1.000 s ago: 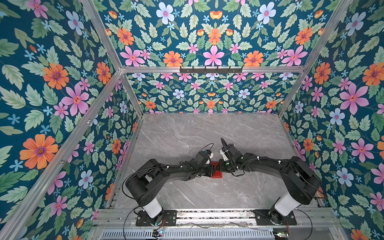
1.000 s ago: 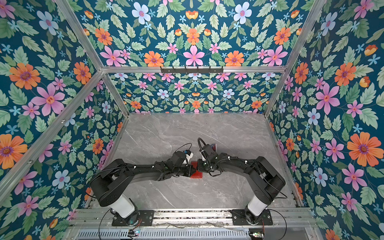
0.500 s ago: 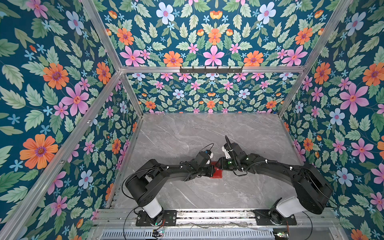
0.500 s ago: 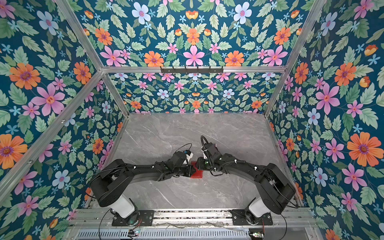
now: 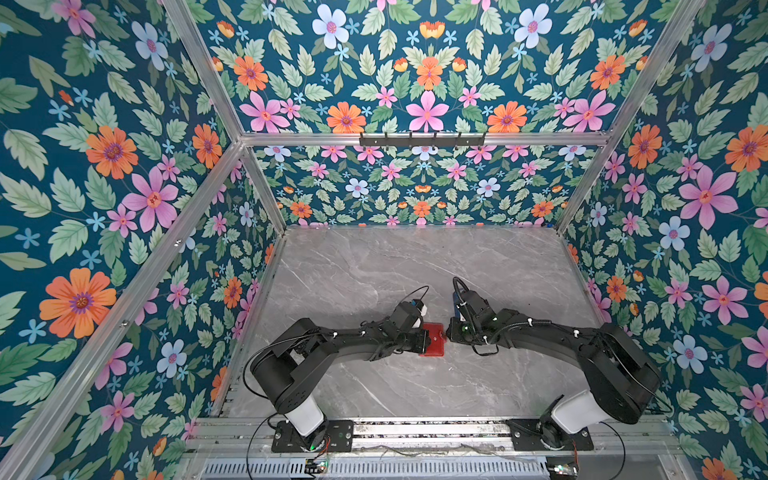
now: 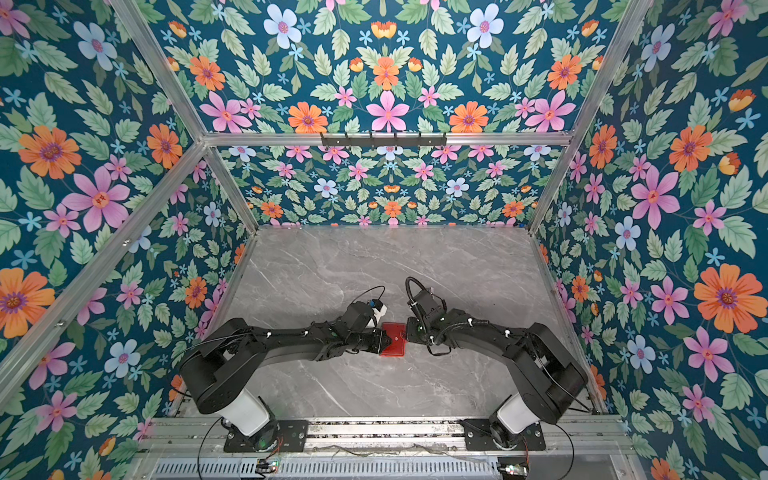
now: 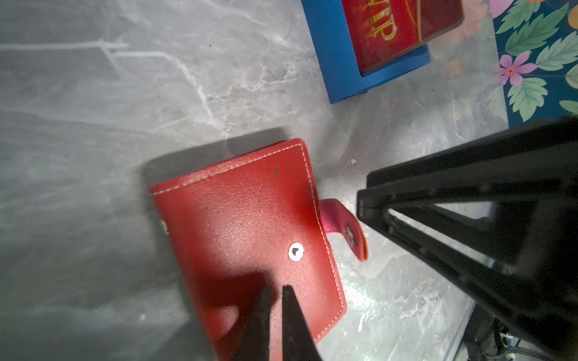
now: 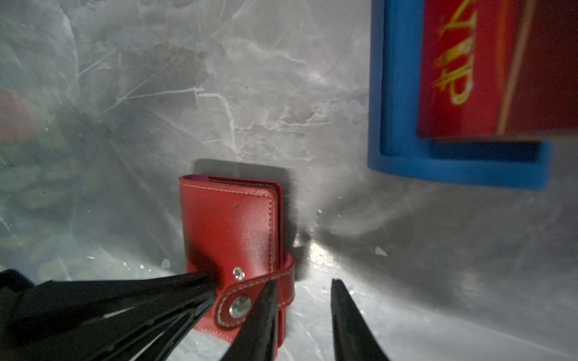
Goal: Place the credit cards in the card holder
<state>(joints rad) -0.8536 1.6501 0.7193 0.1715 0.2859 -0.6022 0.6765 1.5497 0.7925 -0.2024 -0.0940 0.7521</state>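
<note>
In both top views the closed card holder (image 5: 434, 340) is seen around the middle of the worktop (image 5: 374, 270), midway between its sides, between left gripper (image 5: 424, 340) and right gripper (image 5: 449, 332). In the left wrist view the left fingers (image 7: 292, 315), almost pressed together and empty, are planted on its cover; the unsnapped tab (image 7: 341, 218) is turned toward the right arm. In the right wrist view the right fingers (image 8: 347, 312) are spread, one laid against that tab.

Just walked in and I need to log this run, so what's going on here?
The card holder lies closed on the marble table, its snap strap undone. The left gripper, fingers together, rests on its cover; the right gripper, open, is at the strap. A red VIP card stands in the blue stand, not yet loaded.
</note>
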